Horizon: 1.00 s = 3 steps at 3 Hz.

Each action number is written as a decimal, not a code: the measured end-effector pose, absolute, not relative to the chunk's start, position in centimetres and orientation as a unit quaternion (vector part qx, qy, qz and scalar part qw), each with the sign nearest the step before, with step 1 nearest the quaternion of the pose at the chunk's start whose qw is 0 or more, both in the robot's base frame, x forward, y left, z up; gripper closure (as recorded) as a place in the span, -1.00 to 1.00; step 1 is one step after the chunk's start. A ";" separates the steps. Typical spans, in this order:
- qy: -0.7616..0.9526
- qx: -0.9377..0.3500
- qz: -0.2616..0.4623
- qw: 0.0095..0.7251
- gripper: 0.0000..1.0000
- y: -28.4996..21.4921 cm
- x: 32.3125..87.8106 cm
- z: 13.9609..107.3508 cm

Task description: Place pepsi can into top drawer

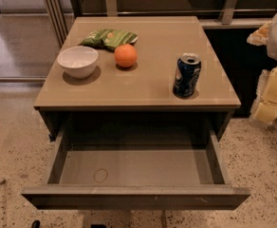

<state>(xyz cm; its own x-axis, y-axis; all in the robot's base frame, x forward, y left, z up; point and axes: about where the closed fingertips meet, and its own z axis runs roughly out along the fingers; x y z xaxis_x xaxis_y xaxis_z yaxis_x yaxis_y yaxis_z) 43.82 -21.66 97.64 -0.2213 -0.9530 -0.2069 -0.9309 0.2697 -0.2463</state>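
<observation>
The pepsi can (187, 75) stands upright on the tan table (148, 87), near its front right corner. It is dark blue with a silver top. The top drawer (133, 167) is pulled out toward me and has nothing in it, with a faint ring mark on its floor at the left. My gripper (272, 95) shows as white and yellowish parts at the right edge of the camera view, to the right of the table and apart from the can. It holds nothing that I can see.
An orange (125, 55), a white bowl (78, 61) and a green snack bag (109, 38) sit on the back left part of the tabletop. Speckled floor surrounds the table. A dark cabinet and rail run behind it.
</observation>
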 end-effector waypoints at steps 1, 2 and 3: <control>0.781 -0.603 -0.035 0.159 -1.00 -21.7 43.8 97.6; 0.780 -0.599 -0.024 0.180 -1.00 -21.2 46.6 97.1; 0.779 -0.594 -0.002 0.202 -1.00 -20.3 50.3 95.2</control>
<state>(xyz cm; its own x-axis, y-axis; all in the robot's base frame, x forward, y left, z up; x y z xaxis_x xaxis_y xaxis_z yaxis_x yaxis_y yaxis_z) 50.33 -20.31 95.15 -0.2131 -0.9254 -0.3133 -0.9240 0.2951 -0.2432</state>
